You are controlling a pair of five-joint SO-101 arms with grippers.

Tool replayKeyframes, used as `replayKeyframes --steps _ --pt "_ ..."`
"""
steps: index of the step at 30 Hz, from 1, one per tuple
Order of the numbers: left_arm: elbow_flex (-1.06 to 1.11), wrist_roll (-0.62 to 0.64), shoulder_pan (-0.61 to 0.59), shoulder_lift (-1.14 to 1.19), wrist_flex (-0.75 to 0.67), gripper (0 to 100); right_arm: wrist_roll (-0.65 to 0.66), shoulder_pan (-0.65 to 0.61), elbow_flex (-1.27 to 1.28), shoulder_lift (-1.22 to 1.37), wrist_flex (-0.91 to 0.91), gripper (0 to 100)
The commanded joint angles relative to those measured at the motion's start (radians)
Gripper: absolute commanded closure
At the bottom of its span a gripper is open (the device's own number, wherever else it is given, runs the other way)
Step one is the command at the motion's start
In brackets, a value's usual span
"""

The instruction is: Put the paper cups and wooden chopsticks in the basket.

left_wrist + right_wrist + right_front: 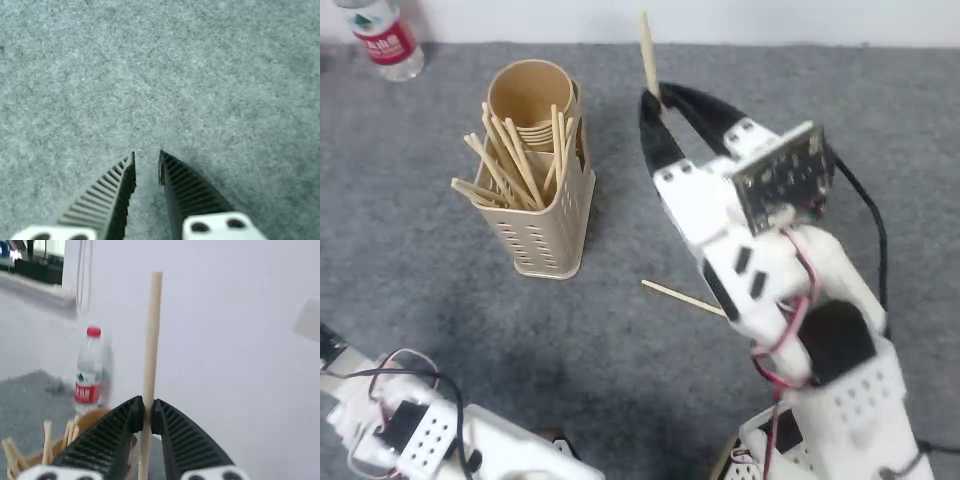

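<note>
Right hand (144,420) clenches a light, stiff chopstick (152,330) at its fingertips (129,419); it may pivot, so hold mid-length. Left hand (147,160) released, empty.

A strip of bare carpet (620,200) separates the right gripper (651,97), with its upright chopstick (151,340), from the basket (545,235) beside it; splayed chopsticks (510,160) and nested paper cups (532,95) crowd the basket's mouth; a loose chopstick (682,298) lies behind the claw, under the arm; the bottle (385,35) stands well beyond the basket.
</note>
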Motion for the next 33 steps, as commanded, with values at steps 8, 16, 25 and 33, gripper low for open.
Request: replayKeyframes --steps 8,16,25,33 --pt "-0.005 -0.009 -0.005 -0.009 -0.018 93 -0.032 -0.288 -0.247 0.414 -0.216 99.1" --pt "-0.005 -0.009 -0.005 -0.009 -0.018 93 -0.014 -0.262 -0.42 0.624 -0.216 99.1" --pt "-0.005 -0.009 -0.005 -0.009 -0.018 93 -0.015 -0.239 -0.419 0.657 -0.216 96.4" --pt "-0.005 -0.009 -0.005 -0.009 -0.018 93 -0.011 -0.249 -0.42 0.656 -0.13 86.8"
